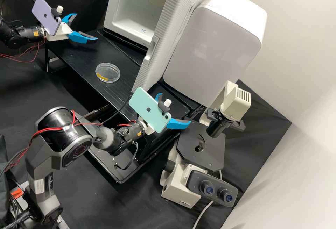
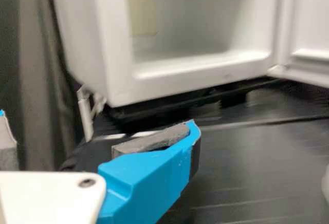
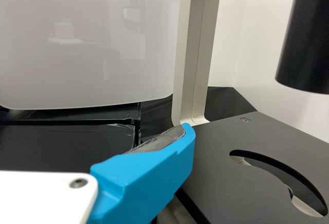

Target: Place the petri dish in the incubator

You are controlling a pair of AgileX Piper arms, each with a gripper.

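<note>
High view: the petri dish lies flat on the black desk, out in the open and touched by neither hand. A yellowish streak shows along its rim at 7 o'clock. From the dish, the white incubator stands at 1 o'clock on the same desk. Its ribbed door is swung wide, so the pale chamber is open. The dish is outside the incubator, near its front but apart from it.

The left hand hangs at 10 o'clock from the dish, above the far end of the desk. It is released: its two blue fingers are spread well apart with nothing between them. A purple phone is clamped on its wrist. Left wrist view has one blue finger, with its grey pad, in front of the incubator and over the ribbed desk.

The right hand sits at 4 o'clock from the dish, well apart from it. It is beside the lower edge of the open door and near the black stage of a microscope. It too is released and holds nothing, and a mint-green phone rides its wrist. A large white housing stands at 3 o'clock from the door. Right wrist view shows one finger at the edge of the stage, with the white housing behind it and a dark cylinder of the microscope above the stage.
</note>
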